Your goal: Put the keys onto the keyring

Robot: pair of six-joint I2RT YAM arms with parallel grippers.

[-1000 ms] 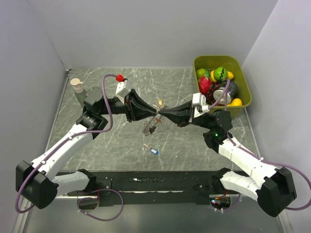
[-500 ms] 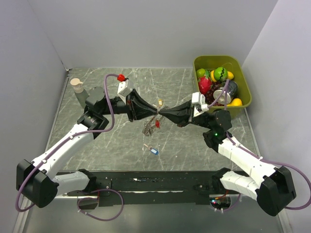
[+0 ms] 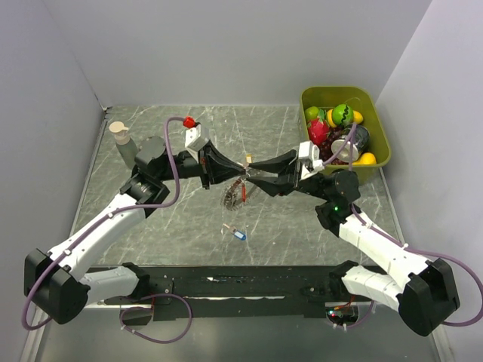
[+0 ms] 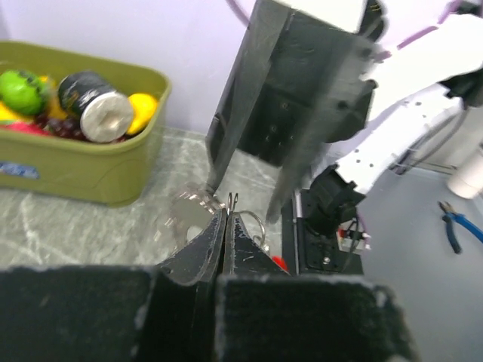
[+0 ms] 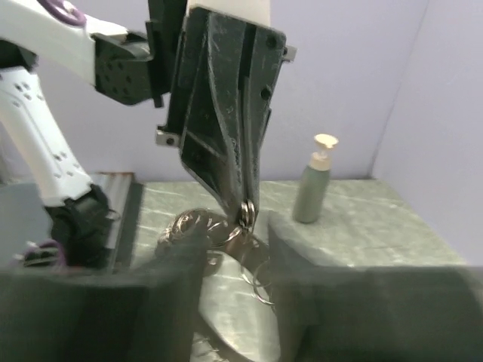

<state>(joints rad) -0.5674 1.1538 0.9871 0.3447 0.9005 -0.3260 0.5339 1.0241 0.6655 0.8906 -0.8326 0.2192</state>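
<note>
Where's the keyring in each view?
Top external: silvery metal keyring with red tag, near picture centre.
Left wrist: keyring lower centre, just beyond the closed jaws.
Right wrist: keyring lower centre, hanging.
Shared landmark: shut left gripper pinching it.

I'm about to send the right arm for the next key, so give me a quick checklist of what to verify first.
1. The left gripper is shut on the keyring: ok.
2. The right gripper is open and holds nothing: ok.
3. The blue key lies loose with nothing over it: ok.
4. The tan key is clear of the right gripper: cannot tell.
5. The ring's split is spread for threading: cannot tell.
</note>
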